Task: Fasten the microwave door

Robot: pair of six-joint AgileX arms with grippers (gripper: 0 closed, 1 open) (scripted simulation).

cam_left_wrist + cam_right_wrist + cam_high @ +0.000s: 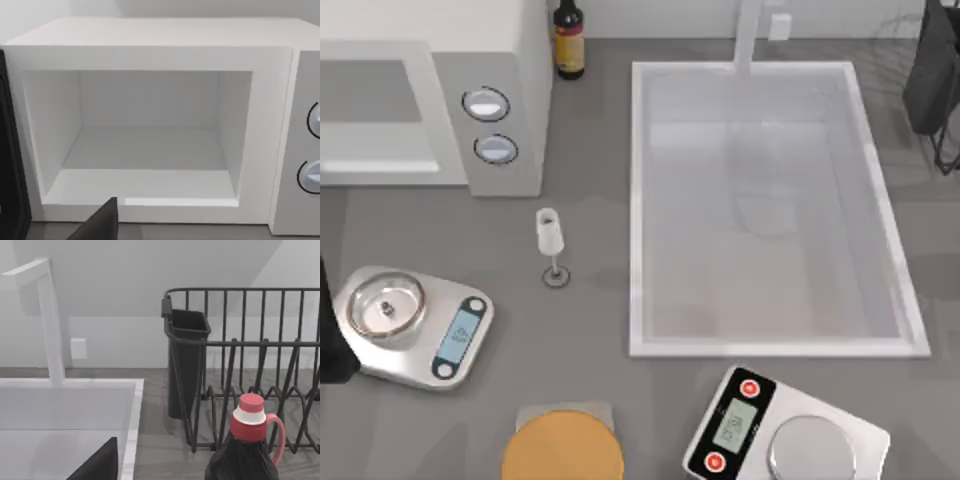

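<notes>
Looking down at the table, you find the large white boxy microwave (430, 100) at the far left corner, its two silver-rimmed dials (486, 104) facing the counter. In the left wrist view its white cavity (150, 145) stands wide open. A dark upright slab (10, 150) stands at the cavity's edge opposite the dials. That is the microwave door.

Your left gripper (100, 225) hangs in front of the cavity's lower sill, not touching it, and you cannot tell whether it is open or closed. Your right gripper (100, 465) sits to the right of the white rectangular sink (638, 200), near the black wire dish rack (250, 340) and a dark jug with a red cap (245, 450). Its state cannot be told either.

A small clear wine glass (550, 235) stands upright in front of the dials. A flat silver kitchen scale (415, 325) lies near the table's left edge.
</notes>
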